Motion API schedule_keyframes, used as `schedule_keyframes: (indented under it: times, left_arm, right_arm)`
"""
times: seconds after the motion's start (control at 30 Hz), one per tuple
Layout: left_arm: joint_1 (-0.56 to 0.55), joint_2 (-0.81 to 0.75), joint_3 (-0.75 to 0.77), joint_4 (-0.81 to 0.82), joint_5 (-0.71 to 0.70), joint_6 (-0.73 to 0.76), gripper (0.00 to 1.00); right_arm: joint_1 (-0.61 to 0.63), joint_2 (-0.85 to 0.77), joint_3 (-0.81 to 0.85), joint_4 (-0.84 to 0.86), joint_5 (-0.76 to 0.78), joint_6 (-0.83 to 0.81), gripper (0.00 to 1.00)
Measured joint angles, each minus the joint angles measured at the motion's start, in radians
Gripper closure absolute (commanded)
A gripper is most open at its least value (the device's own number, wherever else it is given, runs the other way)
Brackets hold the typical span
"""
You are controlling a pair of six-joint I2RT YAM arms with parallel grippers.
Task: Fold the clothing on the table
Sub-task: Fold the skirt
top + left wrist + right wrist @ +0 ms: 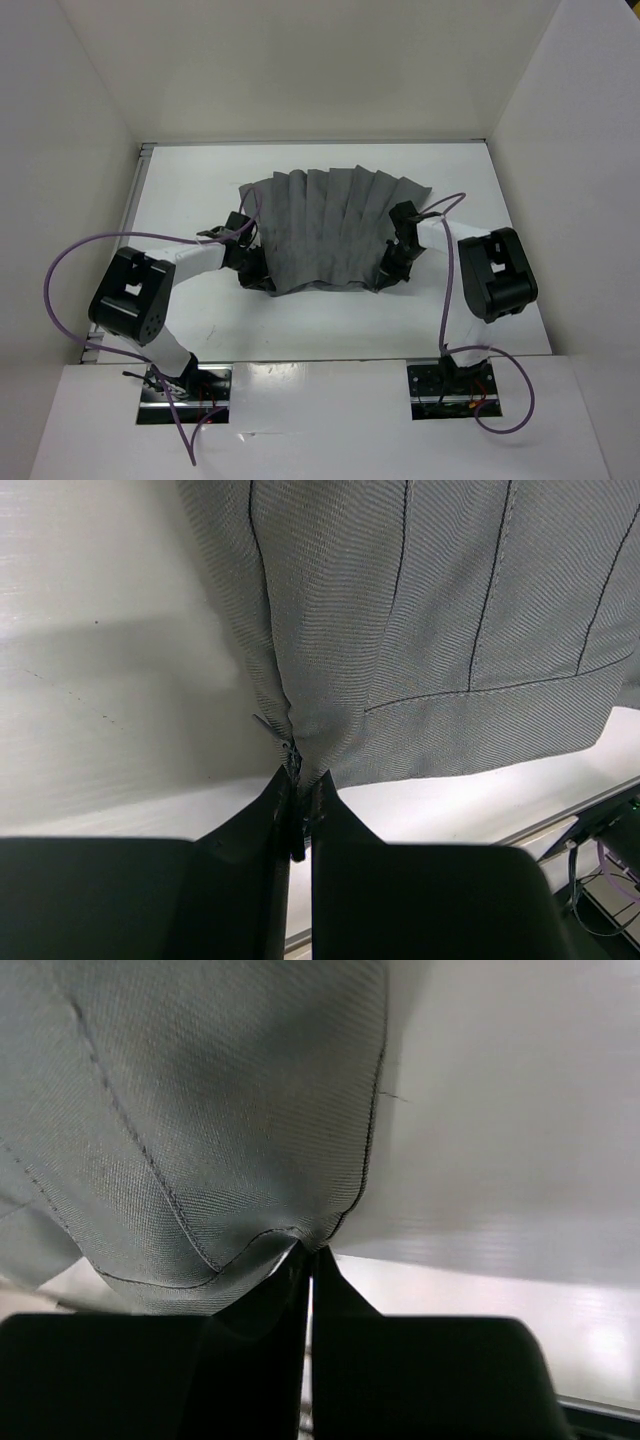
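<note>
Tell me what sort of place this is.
Probably a robot test cell in a lab, not a home. A bare white table is boxed in by plain white walls. A left arm and right arm trail loose purple cables over a single grey garment.

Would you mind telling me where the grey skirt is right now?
In the top view the skirt lies spread in the middle of the table, between the arms; the left gripper pinches its near left corner, the right gripper its near right corner.

The pleated skirt [325, 230] is lying in the middle of the desk [300, 325], the left pincer [262, 282] sitting at its near left corner, the right pincer [383, 278] at its near right.
</note>
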Motion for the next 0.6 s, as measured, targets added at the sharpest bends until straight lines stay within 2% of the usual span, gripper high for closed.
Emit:
schedule_keyframes:
  times: [0.2,0.37,0.6]
  left_arm:
    - [0.041,-0.01,0.021,-0.063,-0.045,0.013,1.0]
    - [0.038,-0.018,0.062,-0.056,-0.027,0.02,1.0]
    - [0.042,-0.005,0.078,-0.064,-0.005,0.024,1.0]
  right_arm:
    - [-0.05,-0.08,0.03,-0.066,0.194,-0.002,1.0]
    - [-0.096,-0.11,0.071,-0.085,0.215,-0.01,1.0]
    - [-0.098,-0.109,0.095,-0.111,0.208,-0.039,1.0]
